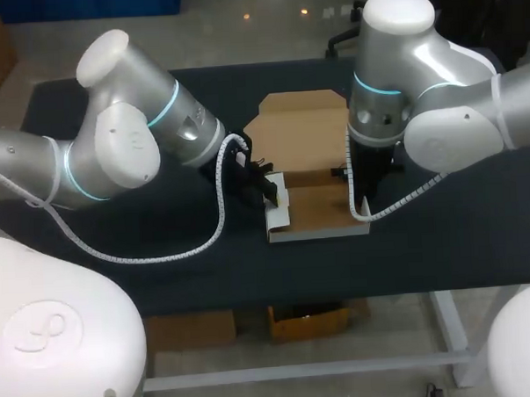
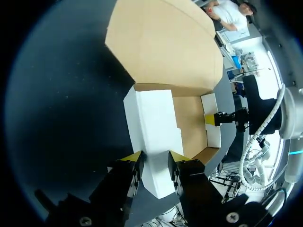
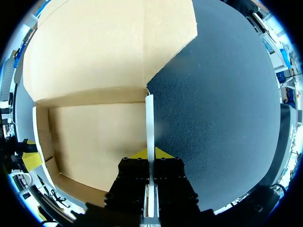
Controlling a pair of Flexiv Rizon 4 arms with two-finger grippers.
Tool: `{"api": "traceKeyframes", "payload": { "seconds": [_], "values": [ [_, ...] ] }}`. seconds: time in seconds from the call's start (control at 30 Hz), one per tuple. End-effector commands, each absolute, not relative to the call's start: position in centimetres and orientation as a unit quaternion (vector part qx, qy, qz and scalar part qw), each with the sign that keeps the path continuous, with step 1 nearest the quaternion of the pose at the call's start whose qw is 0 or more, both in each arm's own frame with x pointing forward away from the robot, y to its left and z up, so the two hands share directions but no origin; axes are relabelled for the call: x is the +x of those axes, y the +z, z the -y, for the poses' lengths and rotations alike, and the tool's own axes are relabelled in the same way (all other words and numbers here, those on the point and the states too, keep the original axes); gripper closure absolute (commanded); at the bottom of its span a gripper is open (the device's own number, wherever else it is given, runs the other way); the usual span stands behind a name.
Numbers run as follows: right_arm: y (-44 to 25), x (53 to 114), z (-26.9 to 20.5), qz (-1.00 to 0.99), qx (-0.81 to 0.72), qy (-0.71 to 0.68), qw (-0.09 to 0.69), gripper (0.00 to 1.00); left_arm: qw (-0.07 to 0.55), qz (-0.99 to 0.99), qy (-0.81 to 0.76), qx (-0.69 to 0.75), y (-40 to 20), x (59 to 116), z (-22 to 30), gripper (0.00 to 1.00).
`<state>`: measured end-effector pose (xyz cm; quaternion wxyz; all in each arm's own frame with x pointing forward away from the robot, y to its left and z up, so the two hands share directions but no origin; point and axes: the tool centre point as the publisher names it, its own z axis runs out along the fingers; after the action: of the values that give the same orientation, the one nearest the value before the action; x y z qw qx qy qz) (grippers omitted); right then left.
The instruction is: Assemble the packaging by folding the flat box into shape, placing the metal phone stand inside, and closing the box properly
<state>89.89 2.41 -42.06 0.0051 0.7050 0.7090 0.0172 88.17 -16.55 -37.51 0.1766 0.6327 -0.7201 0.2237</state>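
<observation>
**Head view.** Box [image 1: 314, 209] of brown cardboard with a white outside, mid-desk [image 1: 145, 283], folded up into a shallow tray. Lid flap [image 1: 301, 126] laid open and flat toward the far edge, which leaves the tray free for loading. Left claw [image 1: 272, 191] down at the left side flap [image 1: 281, 214]; right claw [image 1: 356, 199] down at the opposite side. One claw per side, probably to brace the tray from both ends while the walls are set. Metal phone stand not to be found in any view, so loading not yet begun.

**Left wrist view.** Left claw [image 2: 155, 157] spread, with the left side flap [image 2: 151, 118] lying broad-face up between and ahead of the yellow tips. No clear pinch from two sides, so counted as open. Looks placed to press or tuck the flap inward over the wall. Across the brown floor, right side wall [image 2: 211, 135] standing upright with the right claw [image 2: 214, 118] on its top edge.

**Right wrist view.** Right claw [image 3: 151, 153] closed on the right side wall [image 3: 149, 118]. Wall seen edge-on as a thin white strip between the two tips, which sit nearly together. Grip apparently meant to keep this wall upright and the box from sliding. Lid flap [image 3: 94, 47] flat beyond the tray.
</observation>
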Motion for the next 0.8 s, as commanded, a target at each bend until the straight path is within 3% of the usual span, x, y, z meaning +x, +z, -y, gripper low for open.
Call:
{"api": "traceKeyframes", "payload": {
  "seconds": [0.03,0.8],
  "values": [
    [-42.1,89.9,-2.5,-0.709,0.705,0.017,0.005,1.0,0.138,0.726,0.181,0.649,-37.9,88.8,17.0,0.66],
    [-42.1,89.9,-2.5,-0.709,0.705,0.017,0.005,1.0,0.054,0.697,0.108,0.707,-39.3,89.8,16.6,0.74]
  ]
}}
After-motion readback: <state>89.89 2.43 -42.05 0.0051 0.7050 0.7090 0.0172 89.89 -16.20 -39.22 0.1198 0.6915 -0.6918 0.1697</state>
